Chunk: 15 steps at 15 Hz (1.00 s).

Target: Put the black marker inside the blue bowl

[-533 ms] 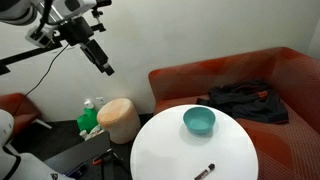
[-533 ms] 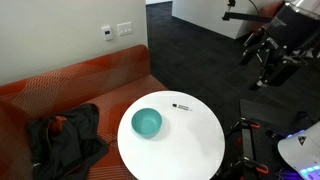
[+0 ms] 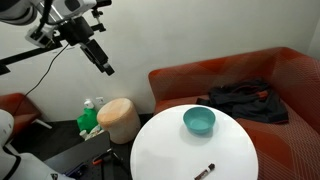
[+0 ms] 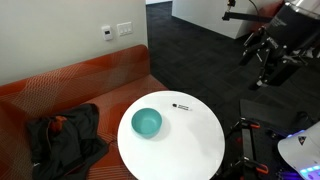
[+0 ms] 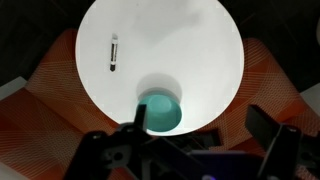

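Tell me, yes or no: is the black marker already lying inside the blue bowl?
No. In the wrist view the thin black marker lies on the round white table, clearly apart from the small teal-blue bowl.

A small round teal-blue bowl sits on the round white table, toward its far edge; a thin black marker lies near the table's near edge, well apart from it. Behind the table stands an orange fabric sofa; a dark cloth heap lies on it.

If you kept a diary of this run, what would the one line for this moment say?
gripper: high, off the table, holding nothing | marker: lying on table, apart from bowl | bowl: empty | step: marker not yet picked
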Tool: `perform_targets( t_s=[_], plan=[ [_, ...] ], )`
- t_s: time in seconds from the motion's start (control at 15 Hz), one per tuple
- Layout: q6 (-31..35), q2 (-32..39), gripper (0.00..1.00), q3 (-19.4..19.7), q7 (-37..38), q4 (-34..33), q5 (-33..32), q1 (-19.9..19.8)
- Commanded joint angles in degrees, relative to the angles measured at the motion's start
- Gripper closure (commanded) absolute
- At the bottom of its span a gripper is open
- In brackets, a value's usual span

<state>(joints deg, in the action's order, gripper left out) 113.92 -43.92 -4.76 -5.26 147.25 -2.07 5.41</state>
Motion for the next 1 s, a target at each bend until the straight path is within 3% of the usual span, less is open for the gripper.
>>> perform_targets(
  t_s=[0.0,0.53,0.93],
  plan=[
    [2.37,1.02,0.0,1.34,0.86,-1.22,-0.49,-0.83],
    [8.76,4.45,0.0,6.86,0.2,-3.63,-0.03,-4.7],
    [17.2,12.14,0.0,11.72,-1.28,-3.16,0.1,-7.2]
  ],
)
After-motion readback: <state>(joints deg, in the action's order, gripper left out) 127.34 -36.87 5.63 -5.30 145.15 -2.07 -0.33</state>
